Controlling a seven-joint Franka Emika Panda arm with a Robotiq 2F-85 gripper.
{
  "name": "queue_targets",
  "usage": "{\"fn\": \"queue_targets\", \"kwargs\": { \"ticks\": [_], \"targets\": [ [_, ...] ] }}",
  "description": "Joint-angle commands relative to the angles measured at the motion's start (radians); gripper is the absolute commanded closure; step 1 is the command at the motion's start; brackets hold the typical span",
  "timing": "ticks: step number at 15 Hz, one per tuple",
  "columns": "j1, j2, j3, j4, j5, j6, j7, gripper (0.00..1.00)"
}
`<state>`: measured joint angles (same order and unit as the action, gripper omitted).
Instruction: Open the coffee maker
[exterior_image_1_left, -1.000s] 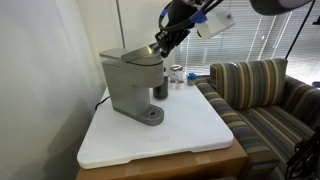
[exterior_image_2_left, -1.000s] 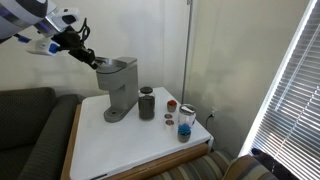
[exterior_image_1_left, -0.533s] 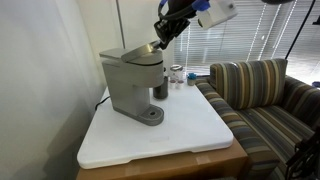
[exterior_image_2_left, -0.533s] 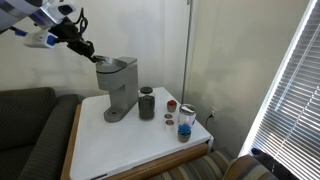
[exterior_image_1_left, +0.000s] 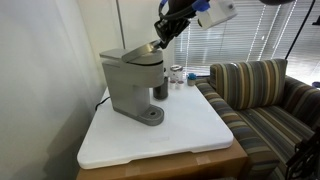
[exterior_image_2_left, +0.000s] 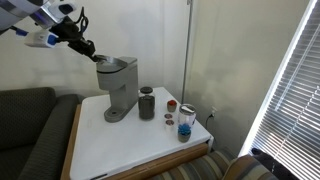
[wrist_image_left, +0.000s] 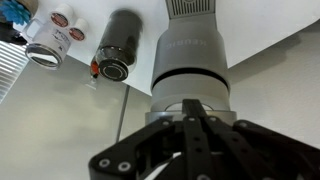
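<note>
The grey boxy coffee maker (exterior_image_1_left: 130, 85) stands at the back of the white table in both exterior views (exterior_image_2_left: 118, 90). Its top lid (exterior_image_1_left: 131, 52) is tilted up slightly at the front edge. My gripper (exterior_image_1_left: 155, 45) is at that raised front edge, fingers pressed together, and it also shows in an exterior view (exterior_image_2_left: 96, 57). In the wrist view the shut fingers (wrist_image_left: 190, 128) point down at the machine's rounded front and drip base (wrist_image_left: 190, 55) below.
A dark cylindrical tumbler (exterior_image_2_left: 147, 103) stands beside the machine and also shows in the wrist view (wrist_image_left: 117, 50). Small jars and cans (exterior_image_2_left: 184, 120) sit near the table's corner. A striped couch (exterior_image_1_left: 262, 95) borders the white tabletop (exterior_image_1_left: 170, 135).
The arm and gripper rose a little between one second and half a second ago, staying at the lid's edge. Nothing has moved since.
</note>
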<state>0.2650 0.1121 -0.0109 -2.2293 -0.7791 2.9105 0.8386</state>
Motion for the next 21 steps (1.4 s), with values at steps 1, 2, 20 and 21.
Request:
{"fn": "queue_targets", "kwargs": {
  "ticks": [1,2,20,21],
  "targets": [
    [-0.008,-0.008,-0.015,0.012,-0.026,0.017,0.0,1.0],
    [-0.009,-0.008,-0.014,0.016,-0.02,0.015,-0.007,1.0],
    [-0.02,0.066,0.026,0.181,0.264,-0.068,-0.373,1.0],
    [-0.019,0.075,0.028,0.201,0.29,-0.083,-0.404,1.0]
  ]
}}
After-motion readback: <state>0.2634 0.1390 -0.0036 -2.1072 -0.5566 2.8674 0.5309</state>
